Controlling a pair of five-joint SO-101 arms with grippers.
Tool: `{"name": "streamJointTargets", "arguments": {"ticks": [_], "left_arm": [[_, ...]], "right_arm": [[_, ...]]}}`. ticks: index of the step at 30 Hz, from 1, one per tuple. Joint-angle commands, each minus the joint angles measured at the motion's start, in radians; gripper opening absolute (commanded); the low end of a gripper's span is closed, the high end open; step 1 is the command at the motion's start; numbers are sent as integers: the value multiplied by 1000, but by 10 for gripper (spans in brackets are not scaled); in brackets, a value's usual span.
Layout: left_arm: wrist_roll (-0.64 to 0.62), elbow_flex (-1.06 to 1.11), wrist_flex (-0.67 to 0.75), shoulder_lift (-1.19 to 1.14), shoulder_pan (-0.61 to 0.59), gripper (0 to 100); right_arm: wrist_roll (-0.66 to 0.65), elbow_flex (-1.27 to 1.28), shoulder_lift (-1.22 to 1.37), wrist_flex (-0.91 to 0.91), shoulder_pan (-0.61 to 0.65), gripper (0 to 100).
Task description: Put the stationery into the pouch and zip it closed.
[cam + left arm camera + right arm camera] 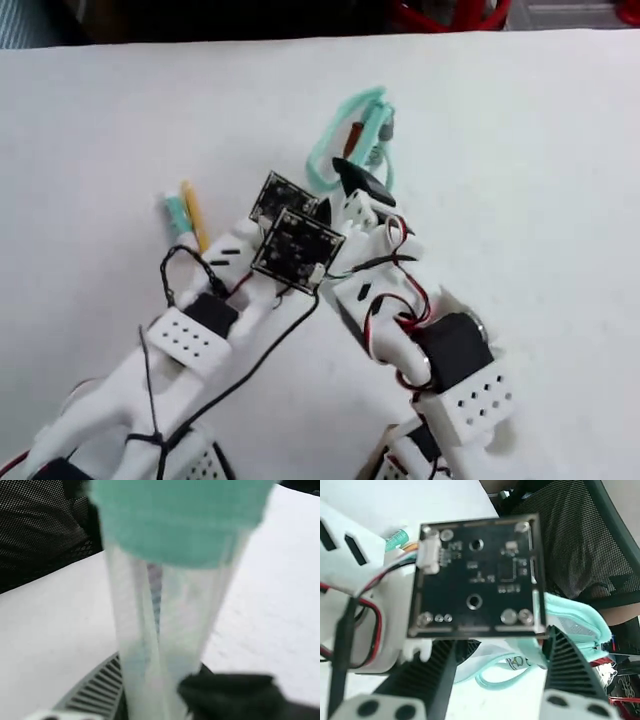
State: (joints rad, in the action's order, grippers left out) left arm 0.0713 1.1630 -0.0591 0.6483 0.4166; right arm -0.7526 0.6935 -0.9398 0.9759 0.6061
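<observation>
The clear pouch [350, 140] with mint-green trim lies at the table's middle back, with a brown item [352, 135] and a grey one [385, 125] inside. In the left wrist view the pouch [170, 605] rises right in front of the lens, and my left gripper [160, 692] is shut on its lower part between a grey ribbed finger [95, 690] and a black one [225, 695]. My right gripper [500, 637] is open just behind the left arm's camera board [477, 575], with the pouch [572, 622] beyond it. A yellow pencil [193, 215] and a teal item [177, 212] lie to the left.
Both arms cross closely at the table's middle [300, 240], with loose cables between them. A mesh chair [580, 540] stands past the table's far edge. Bare white table [540, 150] stretches to the right and back left.
</observation>
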Motion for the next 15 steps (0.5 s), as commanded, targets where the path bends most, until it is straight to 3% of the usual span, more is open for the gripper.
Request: {"name": "streamJointTargets", "arguments": {"ticks": [1, 7, 15], "left_arm": [[6, 5, 15, 56, -64, 29], [2, 71, -137, 255, -88, 232], [9, 124, -405, 653, -82, 230]], "right_arm": [[18, 31, 8, -28, 2, 199], [18, 46, 7, -53, 4, 187], [18, 44, 8, -96, -1, 185]]}}
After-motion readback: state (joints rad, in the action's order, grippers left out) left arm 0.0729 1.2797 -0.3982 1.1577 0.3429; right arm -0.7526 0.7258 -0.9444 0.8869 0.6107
